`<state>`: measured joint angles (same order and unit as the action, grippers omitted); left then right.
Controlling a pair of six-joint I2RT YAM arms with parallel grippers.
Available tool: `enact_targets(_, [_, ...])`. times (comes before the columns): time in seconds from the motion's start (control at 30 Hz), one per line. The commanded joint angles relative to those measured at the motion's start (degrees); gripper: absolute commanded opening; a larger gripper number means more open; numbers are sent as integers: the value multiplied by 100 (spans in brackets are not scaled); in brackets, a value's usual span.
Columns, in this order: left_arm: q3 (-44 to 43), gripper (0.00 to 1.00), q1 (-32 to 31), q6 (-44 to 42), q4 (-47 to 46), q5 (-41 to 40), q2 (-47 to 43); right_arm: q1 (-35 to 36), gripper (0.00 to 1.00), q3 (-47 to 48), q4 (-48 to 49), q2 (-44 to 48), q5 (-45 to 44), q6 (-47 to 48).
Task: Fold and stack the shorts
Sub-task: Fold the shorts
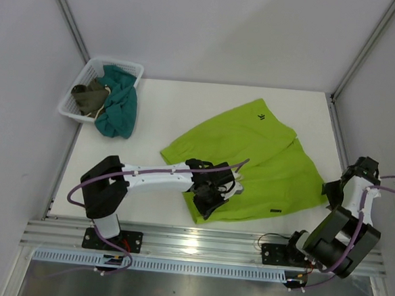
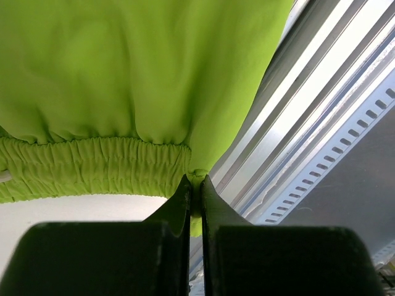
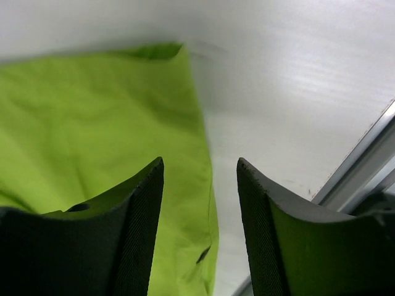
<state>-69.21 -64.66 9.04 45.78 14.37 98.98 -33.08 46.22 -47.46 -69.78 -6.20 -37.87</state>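
**Operator:** Where is the pair of bright lime-green fabric shorts [image 1: 251, 158]?

**Technician:** It lies spread on the white table [image 1: 187, 106], centre to right of the top view. Its near corner is at the lower centre of that view.

**Operator:** What is the jaw state of each arm?

**Technician:** The left gripper [image 2: 196, 185] has its jaws pressed together on the end of the gathered elastic waistband [image 2: 92, 166], and a thin fold of green cloth is pinched between them. The right gripper [image 3: 200, 169] has its jaws spread with nothing between them. In the right wrist view it hangs over the cloth's side edge, left of centre.

**Operator:** How will the fabric handle?

**Technician:** It is judged light, thin and limp. It will drape and crease, and it will not hold a shape once lifted. A smooth weave may slip out of a shallow pinch.

**Operator:** Where should the right arm take hold?

**Technician:** Take it at the edge or hem directly under the jaws. The doubled seam there gives more thickness to bite on. Grip only the layers intended for the fold. Avoid the middle of a panel, where only a single layer bunches.

**Operator:** Are there other items?

**Technician:** A white plastic basket [image 1: 75, 109] at the upper left holds a teal cloth garment [image 1: 119, 108] and an olive-brown cloth garment [image 1: 89, 96], well apart from the shorts.
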Motion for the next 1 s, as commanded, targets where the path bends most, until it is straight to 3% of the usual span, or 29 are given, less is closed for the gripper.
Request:
enact_targets(0.0, [-13, 0, 50, 125, -69, 250, -221, -749, 54, -182, 623, -255, 161, 191])
enact_targets(0.13, [-13, 0, 85, 160, -104, 303, -195, -928, 56, -402, 1159, -361, 364, 727])
enact_targets(0.33, [4, 0, 86, 107, -96, 330, -195, -1376, 56, -772, 2310, -537, 1392, 948])
enact_targets(0.57, [92, 1, 94, 10, -87, 277, -239, -1394, 56, -877, 2619, -537, 1463, 1062])
enact_targets(0.77, [83, 1, 86, -78, -43, 207, -248, -1350, 47, -834, 2698, -712, 1279, 1088])
enact_targets(0.97, [83, 1, 103, -95, -51, 224, -248, -1166, 46, -842, 2601, -844, 901, 1211])
